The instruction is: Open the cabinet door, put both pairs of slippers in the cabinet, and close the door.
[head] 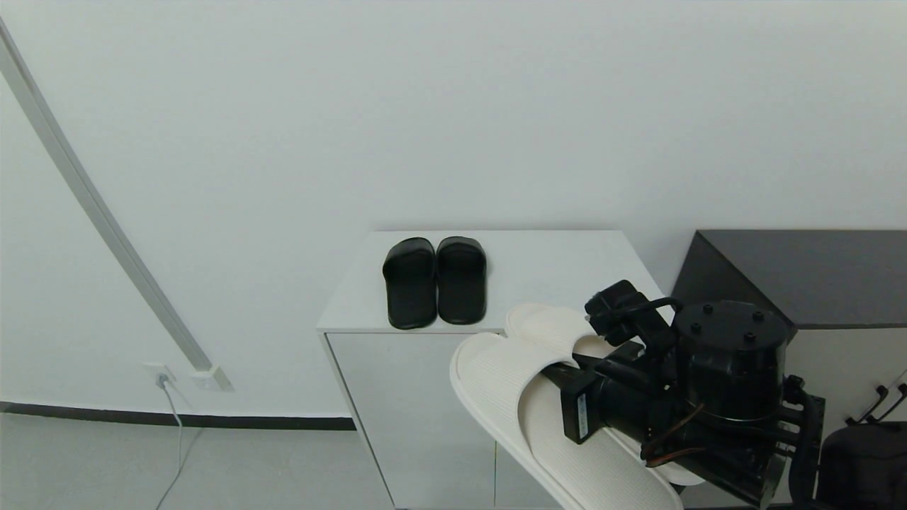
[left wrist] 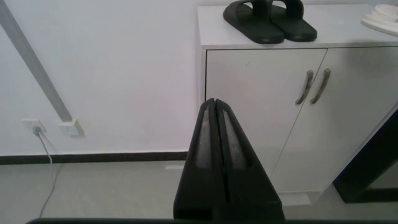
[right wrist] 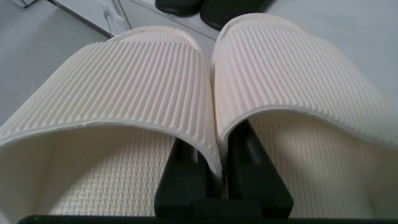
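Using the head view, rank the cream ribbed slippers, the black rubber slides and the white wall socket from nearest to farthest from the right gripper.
1. Cream ribbed slippers, held in the right gripper.
2. Black rubber slides, on top of the white cabinet.
3. White wall socket, far left, low on the wall.

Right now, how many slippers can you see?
4: two black slippers side by side on the cabinet top, two white slippers gripped together in the right hand.

Black slippers (head: 435,282) atop the white cabinet (head: 553,269)
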Robot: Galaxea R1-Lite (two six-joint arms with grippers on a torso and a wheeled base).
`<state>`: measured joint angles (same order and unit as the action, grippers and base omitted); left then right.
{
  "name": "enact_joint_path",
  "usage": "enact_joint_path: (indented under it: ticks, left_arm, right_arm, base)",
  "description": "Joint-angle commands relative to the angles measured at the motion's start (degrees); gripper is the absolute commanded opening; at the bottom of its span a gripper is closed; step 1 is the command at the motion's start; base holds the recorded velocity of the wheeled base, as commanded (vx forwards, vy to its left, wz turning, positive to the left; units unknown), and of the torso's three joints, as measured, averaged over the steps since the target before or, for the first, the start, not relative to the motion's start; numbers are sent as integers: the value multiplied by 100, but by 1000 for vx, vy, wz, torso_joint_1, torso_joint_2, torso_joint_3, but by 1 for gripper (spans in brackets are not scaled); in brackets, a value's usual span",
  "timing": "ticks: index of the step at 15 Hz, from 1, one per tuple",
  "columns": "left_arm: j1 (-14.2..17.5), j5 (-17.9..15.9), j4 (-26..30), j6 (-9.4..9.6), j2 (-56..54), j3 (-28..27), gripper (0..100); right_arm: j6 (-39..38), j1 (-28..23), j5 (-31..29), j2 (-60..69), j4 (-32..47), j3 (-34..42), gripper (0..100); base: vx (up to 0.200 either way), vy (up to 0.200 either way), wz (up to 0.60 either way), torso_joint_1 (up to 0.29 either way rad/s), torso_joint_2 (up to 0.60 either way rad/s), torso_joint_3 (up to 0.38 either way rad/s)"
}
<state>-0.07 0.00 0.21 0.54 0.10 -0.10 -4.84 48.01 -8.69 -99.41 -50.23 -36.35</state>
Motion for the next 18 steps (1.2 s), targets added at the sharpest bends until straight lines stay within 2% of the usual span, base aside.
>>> enact_joint_path:
  ticks: [1,4,6,12,13,18]
  left_arm:
    - [-1,0,-3,-1,-1,1,0]
    - [-1,0,-3,-1,-1,1,0]
    - [-1,0,-3,-1,-1,1,0]
    - [-1,0,6,-1,-1,1,0]
    - [-1,0,-3,-1,-1,1,100]
    - [-1,0,6,-1,-1,1,100]
  right_arm:
    - [1,16,-1,1,-5,14,0]
    - [88,68,34,1,-101,146,0]
    - [185,68,87,-8,-339,234,0]
    - [185,68,87,-34,-348,251,0]
    - [185,68,87,-34,-348,251,0]
    - [185,68,78,-17,-348,269,0]
  base:
    - [0,0,0,0,0,0]
    - [0,0,0,-27,53,33]
    - [0,0,0,-139,332,178]
    - [0,0,0,-162,391,216]
    - [0,0,0,-222,500,295]
    - [0,0,0,-229,546,319]
